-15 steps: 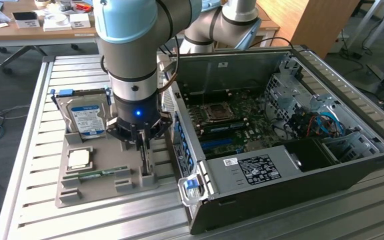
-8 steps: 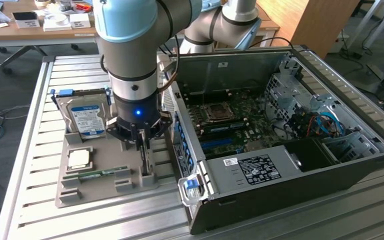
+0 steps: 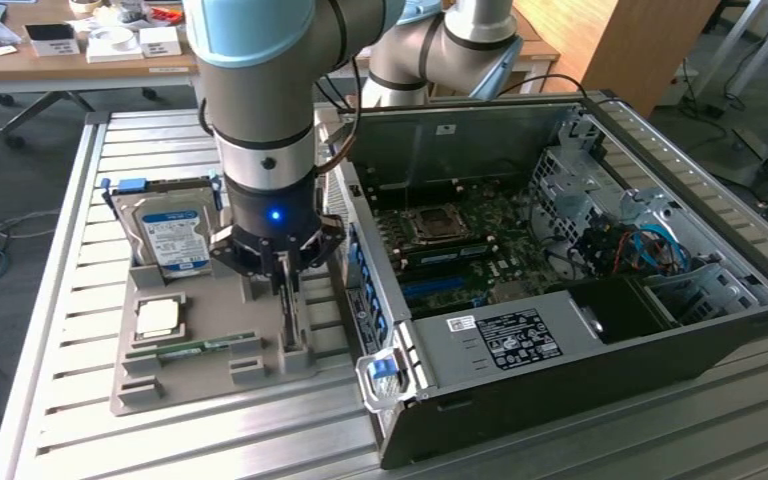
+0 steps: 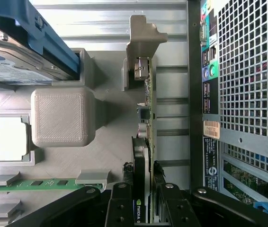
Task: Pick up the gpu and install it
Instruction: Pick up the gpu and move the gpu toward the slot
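The arm stood upright over the grey holder tray on the slatted metal table. The gripper was lowered at the tray edge nearest the open computer case.

In the wrist view, the gpu stood on its long edge in a slot of the tray, with the green board edge running along the side facing the case's rear grille. The gripper straddled the card. One of the fingers sat on each face, and the jaws were closed on the card, gripping it.

The tray also held:
- a hard drive, upright
- a memory stick
- a processor chip
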Controlling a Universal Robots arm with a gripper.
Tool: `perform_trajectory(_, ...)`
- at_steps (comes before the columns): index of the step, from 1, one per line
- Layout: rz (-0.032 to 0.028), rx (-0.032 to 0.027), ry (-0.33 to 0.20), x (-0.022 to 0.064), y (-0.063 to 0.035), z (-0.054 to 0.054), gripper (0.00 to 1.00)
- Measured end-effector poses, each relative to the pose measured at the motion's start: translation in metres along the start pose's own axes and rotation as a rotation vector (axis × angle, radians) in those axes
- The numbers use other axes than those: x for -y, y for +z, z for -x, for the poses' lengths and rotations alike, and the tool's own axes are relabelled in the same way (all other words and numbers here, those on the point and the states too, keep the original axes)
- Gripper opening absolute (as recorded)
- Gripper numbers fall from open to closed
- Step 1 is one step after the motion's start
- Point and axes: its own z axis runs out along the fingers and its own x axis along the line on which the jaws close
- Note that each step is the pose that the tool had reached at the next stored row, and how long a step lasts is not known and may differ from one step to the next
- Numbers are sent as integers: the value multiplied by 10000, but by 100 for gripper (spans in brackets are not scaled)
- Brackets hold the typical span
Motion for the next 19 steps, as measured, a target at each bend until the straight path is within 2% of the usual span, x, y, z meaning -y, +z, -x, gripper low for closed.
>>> perform_trajectory(19,-1,-1,0,-14,-306,7,27)
